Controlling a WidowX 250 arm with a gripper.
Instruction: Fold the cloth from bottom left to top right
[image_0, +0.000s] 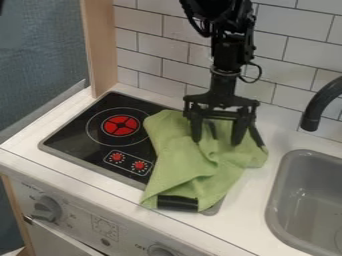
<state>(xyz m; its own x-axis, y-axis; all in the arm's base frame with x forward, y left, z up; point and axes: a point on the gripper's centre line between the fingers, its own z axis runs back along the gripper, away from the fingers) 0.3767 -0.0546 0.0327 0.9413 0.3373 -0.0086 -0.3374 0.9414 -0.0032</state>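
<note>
The black gripper (217, 139) hangs over the upper part of the green cloth (190, 162), its two fingers spread apart and pointing down. Both fingertips are at the cloth's surface; whether they touch it, I cannot tell. Creased and uneven, the cloth covers the right side of the stove top and reaches onto the white counter at its right. One corner points to the lower left near the counter's front, and a dark patch (178, 202) shows at its lower edge.
To the left of the cloth lies the black stove top (80, 131) with a red burner (121, 125) and two red knobs. A grey sink (310, 195) and a black faucet (316, 111) are at the right. Behind stands a white tiled wall (150, 42).
</note>
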